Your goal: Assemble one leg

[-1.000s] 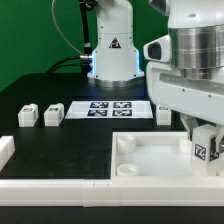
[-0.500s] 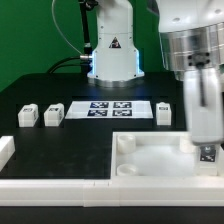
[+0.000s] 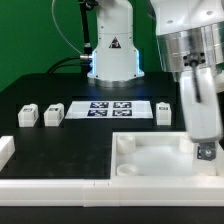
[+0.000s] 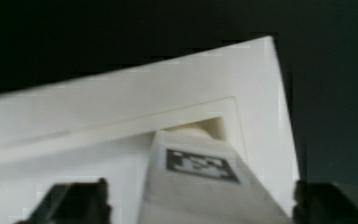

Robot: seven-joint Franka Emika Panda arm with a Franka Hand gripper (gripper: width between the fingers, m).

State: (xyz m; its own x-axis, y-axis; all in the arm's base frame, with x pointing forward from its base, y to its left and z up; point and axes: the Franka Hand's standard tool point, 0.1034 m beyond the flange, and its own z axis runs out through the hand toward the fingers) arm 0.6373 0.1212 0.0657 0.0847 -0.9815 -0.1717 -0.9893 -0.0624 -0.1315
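Observation:
The tray-like white piece lies at the front right. One leg stands at the tray's corner on the exterior view's right, with its marker facing the camera. My gripper hangs straight down around it. In the wrist view the leg rises between my gripper's dark fingers over the tray corner. A strip of tray shows between one finger and the leg, and the other finger sits close beside it. The jaws look open. Three more legs lie on the black table.
The marker board lies behind the tray, between the loose legs. The arm's base stands at the back centre. A white bar end sits at the exterior view's left edge. The tray has raised rims and round corner sockets.
One second ago the hand faced broadside with the leg at the tray corner. It has since turned partway round over the same spot. It has barely moved in the last half second.

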